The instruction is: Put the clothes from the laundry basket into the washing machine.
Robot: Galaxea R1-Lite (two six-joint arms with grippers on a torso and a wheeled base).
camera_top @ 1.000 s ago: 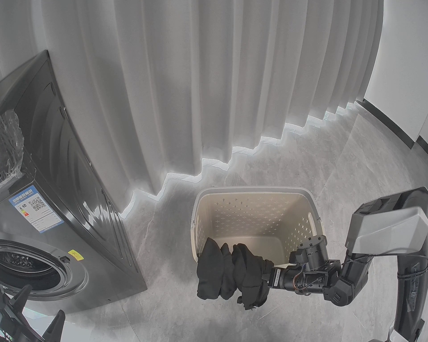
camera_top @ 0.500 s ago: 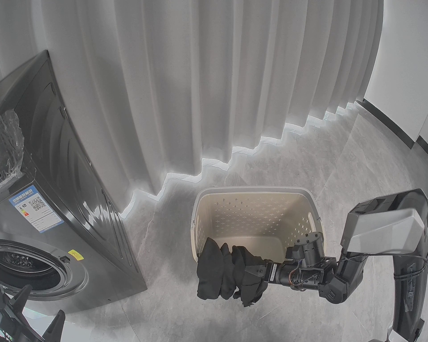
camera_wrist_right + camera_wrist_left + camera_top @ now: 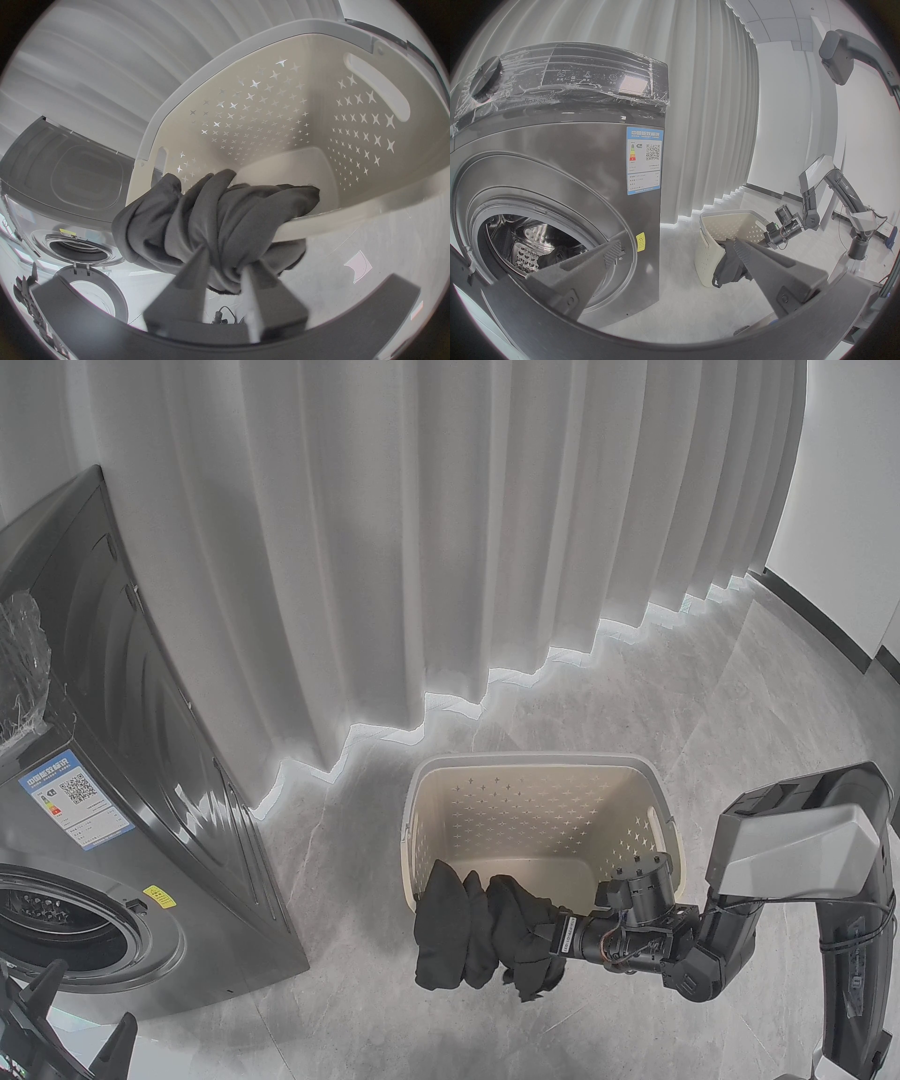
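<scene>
Dark cloth, at least two bunched garments (image 3: 478, 932), hangs folded over the near rim of the laundry basket (image 3: 534, 761). The right gripper (image 3: 225, 267) is closing on one of them, the two fingers around a fold on the outer side of the rim. Most of the fabric bulges just ahead of the jaws, and a smaller part trails past the rim into the basket. Beyond the jaws the basket's pale floor is bare, but another piece hangs over the rim to the left of this one.

The washing machine (image 3: 112, 669) stands well apart from the right jaws, off to their left across open floor. Its round door is swung open. The left gripper (image 3: 676, 243) hangs close before the machine's front with its fingers spread wide and nothing between them. The drum (image 3: 529, 243) lies just beyond its jaws. A dark shape sits low inside the drum, possibly clothing already loaded, though I cannot tell for sure.

As I judge it, the garment is about to be gripped and not yet lifted free of the rim. Carrying it across to the drum and letting it go are left to do.
</scene>
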